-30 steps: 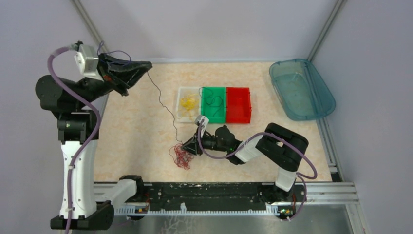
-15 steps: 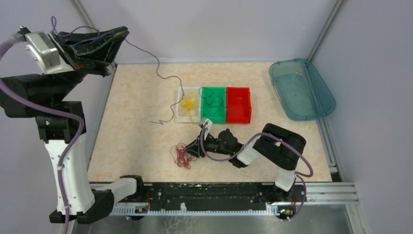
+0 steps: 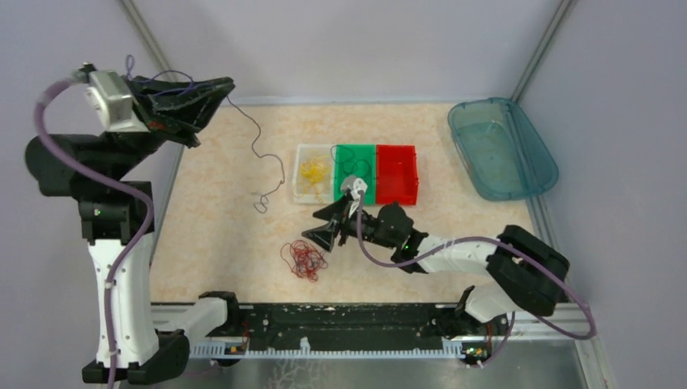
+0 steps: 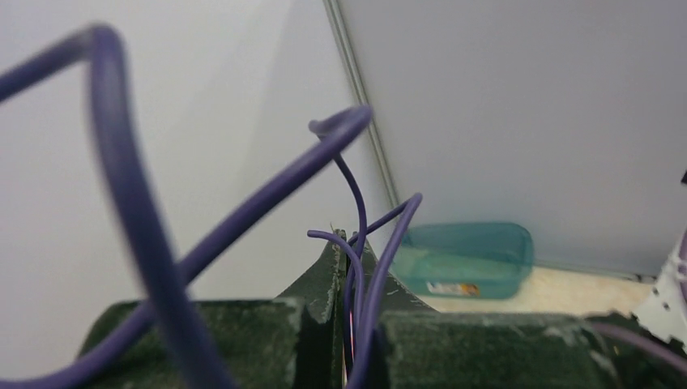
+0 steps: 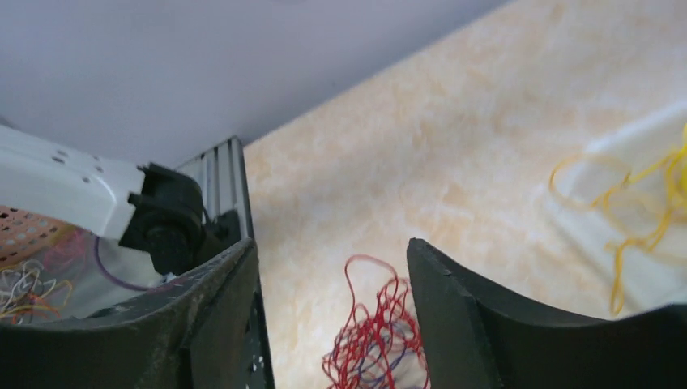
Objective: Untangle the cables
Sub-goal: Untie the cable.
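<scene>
A: Step in hand?

B: By the look of it, drawing one strand clear of the tangle. Left pincer (image 3: 225,85) raised high over the far left corner of the marbled beige surface (image 3: 219,235), clamped shut on a dark purple wire (image 3: 261,201). Strand hanging in a loose wave, its tail curled on the surface, well apart from the heap. Right pincer (image 3: 322,227) low, jaws spread, gripping nothing, just beside the red bunch (image 3: 304,259).

A: And next?

B: Probably carrying the purple strand to the green bin (image 3: 366,193), already holding a dark one. Calls for a low, unhurried release: light and springy enough to cling to the pads or bounce out. After that, back to the red bunch, pinning it again for another pull.

A: Materials, biggest down?

B: Teal tub (image 3: 502,154) at the far right, translucent plastic, rounded corners. Then three small rectangular bins touching in a row: clear bin (image 3: 304,194) with yellow wires (image 3: 313,172), green bin, red bin (image 3: 397,174); hard, glossy walls. Then the red bunch, hair-thin curly loops lying flat, seemingly with a purplish thread caught inside. Smallest, the single purple wire: smooth sheath, kinked, holding its bends.
</scene>
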You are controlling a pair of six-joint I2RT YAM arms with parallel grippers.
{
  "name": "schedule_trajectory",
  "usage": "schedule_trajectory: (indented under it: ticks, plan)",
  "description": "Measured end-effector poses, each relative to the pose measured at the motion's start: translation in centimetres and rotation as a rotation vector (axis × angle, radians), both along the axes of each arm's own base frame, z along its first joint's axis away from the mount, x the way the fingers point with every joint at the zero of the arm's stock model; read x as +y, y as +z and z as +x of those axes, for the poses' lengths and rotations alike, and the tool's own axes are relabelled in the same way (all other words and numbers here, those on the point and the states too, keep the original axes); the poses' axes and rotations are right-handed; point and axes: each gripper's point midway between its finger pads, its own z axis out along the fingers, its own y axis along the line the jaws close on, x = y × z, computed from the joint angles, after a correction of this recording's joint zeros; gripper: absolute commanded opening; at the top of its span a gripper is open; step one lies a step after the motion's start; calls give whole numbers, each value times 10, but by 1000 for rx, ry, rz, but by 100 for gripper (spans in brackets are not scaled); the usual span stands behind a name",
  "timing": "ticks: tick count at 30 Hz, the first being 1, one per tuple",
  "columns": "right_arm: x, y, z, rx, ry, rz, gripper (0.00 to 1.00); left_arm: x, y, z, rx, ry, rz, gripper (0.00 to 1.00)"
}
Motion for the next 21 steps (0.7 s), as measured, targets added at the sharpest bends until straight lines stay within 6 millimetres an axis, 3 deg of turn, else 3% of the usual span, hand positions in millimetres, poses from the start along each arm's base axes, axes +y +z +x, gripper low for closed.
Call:
schedule_trajectory:
  ticks: [4, 8, 17, 21]
  plan:
    - [-9, 65, 4, -110, -32, 93, 74, -6, -51, 21, 158, -41, 28, 0]
    - [-21, 100, 1, -172, -46, 135, 75, -12, -85, 31, 283, -99, 50, 0]
    - [-12, 168, -5, -274, 31, 192, 72, -18, -131, 21, 438, -176, 62, 0]
    - [-3, 189, -1, -325, 47, 192, 69, -19, -139, 22, 477, -190, 57, 0]
